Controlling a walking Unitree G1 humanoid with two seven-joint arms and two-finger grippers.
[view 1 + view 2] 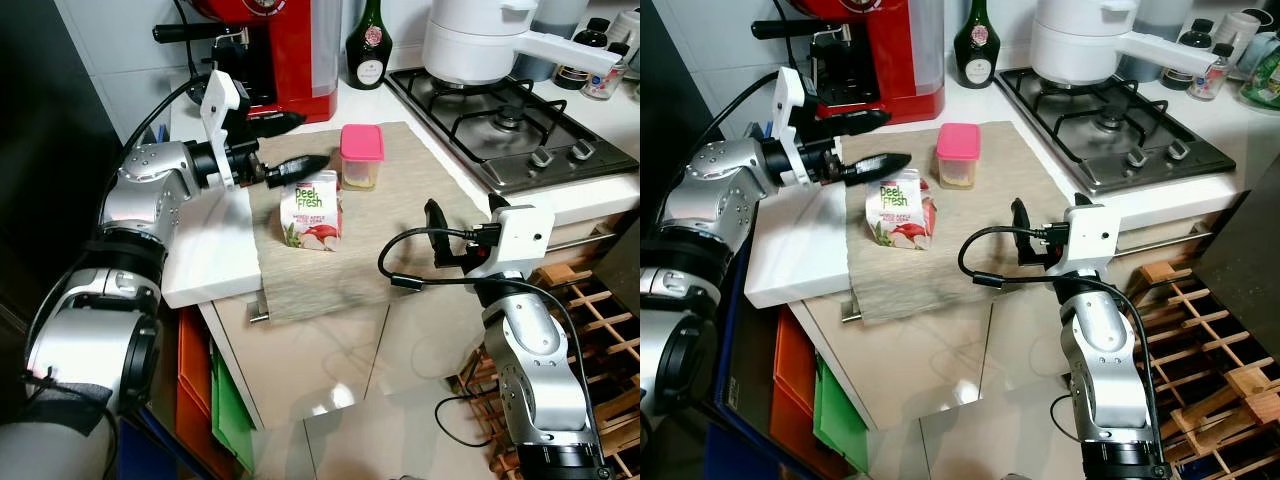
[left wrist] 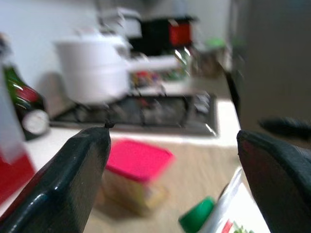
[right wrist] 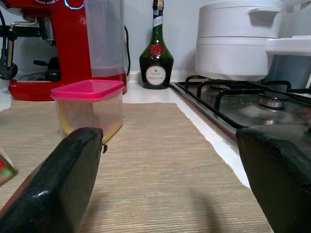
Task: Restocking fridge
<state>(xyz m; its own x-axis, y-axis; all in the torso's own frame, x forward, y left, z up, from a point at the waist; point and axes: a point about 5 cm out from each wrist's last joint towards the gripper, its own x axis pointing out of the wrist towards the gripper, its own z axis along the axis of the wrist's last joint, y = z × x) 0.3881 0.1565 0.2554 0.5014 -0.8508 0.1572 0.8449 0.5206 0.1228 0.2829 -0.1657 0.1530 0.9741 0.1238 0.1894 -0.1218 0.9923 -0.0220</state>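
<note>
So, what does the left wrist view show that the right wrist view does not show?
The left wrist view shows the green cap of the juice carton, seen between the open fingers of the left gripper. The right wrist view shows the red coffee machine sharply, with the woven mat stretching ahead of the open right gripper. Both show the pink-lidded container, the green bottle, the white pot and the gas hob.

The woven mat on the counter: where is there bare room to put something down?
The mat is bare between the pink-lidded container and the stove, and in front of the juice carton. It is crowded at the carton, where the left gripper hovers, fingers open.
</note>
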